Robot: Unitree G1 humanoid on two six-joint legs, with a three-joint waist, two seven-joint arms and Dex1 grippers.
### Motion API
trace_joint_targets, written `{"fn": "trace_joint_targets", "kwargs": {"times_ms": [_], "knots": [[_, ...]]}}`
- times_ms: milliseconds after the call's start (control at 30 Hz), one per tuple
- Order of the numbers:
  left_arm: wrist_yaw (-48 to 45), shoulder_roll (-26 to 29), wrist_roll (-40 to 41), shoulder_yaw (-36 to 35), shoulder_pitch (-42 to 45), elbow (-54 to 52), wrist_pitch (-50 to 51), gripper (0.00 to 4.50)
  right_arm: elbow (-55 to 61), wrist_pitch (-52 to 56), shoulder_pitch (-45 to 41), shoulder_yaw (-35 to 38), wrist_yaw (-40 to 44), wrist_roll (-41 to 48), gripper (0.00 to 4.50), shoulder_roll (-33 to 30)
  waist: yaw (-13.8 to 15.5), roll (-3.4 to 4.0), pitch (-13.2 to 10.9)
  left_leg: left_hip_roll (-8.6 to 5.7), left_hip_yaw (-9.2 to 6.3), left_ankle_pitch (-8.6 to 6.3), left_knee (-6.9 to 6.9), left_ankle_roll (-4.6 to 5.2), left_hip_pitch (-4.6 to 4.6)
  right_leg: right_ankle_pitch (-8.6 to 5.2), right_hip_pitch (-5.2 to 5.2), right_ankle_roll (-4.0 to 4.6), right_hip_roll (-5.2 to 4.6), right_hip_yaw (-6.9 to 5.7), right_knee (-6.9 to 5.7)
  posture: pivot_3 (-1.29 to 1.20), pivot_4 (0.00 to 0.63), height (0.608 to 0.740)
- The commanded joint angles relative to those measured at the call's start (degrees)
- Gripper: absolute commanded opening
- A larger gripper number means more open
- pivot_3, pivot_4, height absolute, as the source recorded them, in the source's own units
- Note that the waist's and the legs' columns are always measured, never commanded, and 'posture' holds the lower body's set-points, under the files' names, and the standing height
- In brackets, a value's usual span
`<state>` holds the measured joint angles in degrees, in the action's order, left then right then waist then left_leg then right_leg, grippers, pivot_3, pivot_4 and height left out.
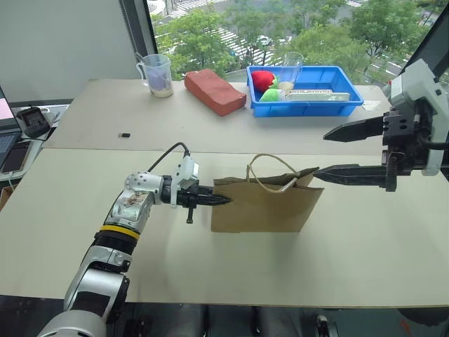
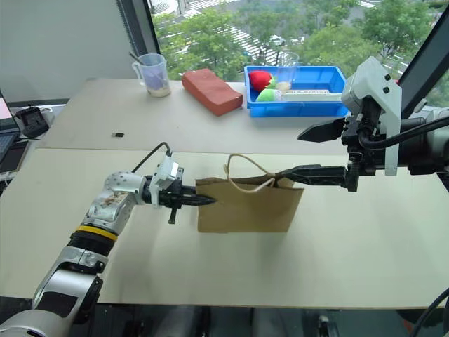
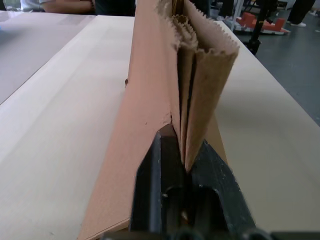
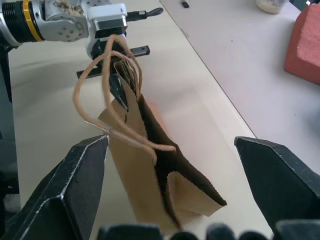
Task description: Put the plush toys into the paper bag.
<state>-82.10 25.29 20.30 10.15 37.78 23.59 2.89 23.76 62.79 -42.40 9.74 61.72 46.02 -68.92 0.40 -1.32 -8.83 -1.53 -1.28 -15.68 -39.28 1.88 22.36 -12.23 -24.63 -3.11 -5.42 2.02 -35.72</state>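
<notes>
Paper bag pinched at one end by the left claw, right claw spread wide at the other end.

Head views: the paper bag (image 1: 263, 203) stands upright and nearly flat on the near tabletop (image 1: 365, 246), its twine handles (image 1: 270, 172) looping above the rim. The left claw (image 1: 223, 200) is clamped on the bag's left edge; the right claw (image 1: 328, 154) is apart, its lower finger reaching the bag's top right corner. Two plush toys, one red (image 1: 262, 79) and one green (image 1: 271, 94), lie in a blue bin (image 1: 330, 105) on the far tabletop, beside a reddish block (image 1: 214, 91) and a plastic cup (image 1: 158, 74).
Left wrist view: the bag's folded edge (image 3: 187, 100) sits between the black fingers (image 3: 155, 170).
Right wrist view: both fingers (image 4: 67, 190) stand wide apart on either side of the bag's slightly parted mouth (image 4: 165, 160).
</notes>
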Motion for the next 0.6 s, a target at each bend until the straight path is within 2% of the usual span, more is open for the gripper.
{"fn": "trace_joint_targets", "kwargs": {"times_ms": [33,167,200,367,467,600], "knots": [[-0.9,0.0,-0.4,-0.9,0.4,0.1,-2.2,2.29,-1.0,-2.3,-0.4,0.5,-0.1,-0.5,4.5,-0.1,0.1,0.0,0.0,0.0,0.0,0.0,0.0,0.0,0.0,0.0,0.0,0.0,0.0,0.0,0.0,0.0,0.15,0.74],[-0.8,2.1,0.0,-2.1,1.2,-2.4,-0.8,4.23,-2.8,-3.9,0.3,0.7,1.6,-0.8,4.5,-0.9,0.2,0.0,0.0,0.0,-0.01,0.0,0.0,0.0,0.0,0.0,0.0,0.0,0.0,0.0,-0.02,0.0,0.15,0.74],[-0.7,3.9,0.8,-2.9,1.2,-4.7,1.1,4.48,-3.3,-4.6,1.1,1.1,2.2,-1.3,4.5,-1.5,0.2,0.0,0.0,0.0,0.0,0.0,0.0,0.01,0.02,0.0,-0.02,0.0,0.01,0.0,-0.02,0.0,0.15,0.74],[3.8,14.8,6.4,-9.6,-0.8,-20.3,16.1,4.48,-6.5,-10.1,8.6,5.0,5.0,-5.1,4.5,-5.3,-0.1,0.01,0.0,0.07,0.0,0.0,-0.03,0.0,0.45,0.0,-0.56,0.0,0.06,0.03,-0.35,0.0,0.15,0.74],[9.3,19.2,3.0,-11.6,-0.2,-23.9,18.3,4.48,-7.4,-13.5,12.0,6.0,6.1,-7.0,4.5,-5.7,-0.1,0.07,0.0,0.04,0.03,0.0,-0.03,0.0,0.42,0.0,-0.54,-0.01,0.02,0.05,-0.27,0.0,0.15,0.74],[8.2,24.7,4.2,-12.6,1.5,-25.9,22.2,4.48,-9.4,-15.9,12.8,6.3,6.2,-8.1,4.5,-5.2,-0.1,0.09,0.0,0.05,0.04,0.0,-0.16,0.0,0.44,0.0,-0.5,-0.01,0.07,0.04,-0.21,0.0,0.15,0.74]]}}
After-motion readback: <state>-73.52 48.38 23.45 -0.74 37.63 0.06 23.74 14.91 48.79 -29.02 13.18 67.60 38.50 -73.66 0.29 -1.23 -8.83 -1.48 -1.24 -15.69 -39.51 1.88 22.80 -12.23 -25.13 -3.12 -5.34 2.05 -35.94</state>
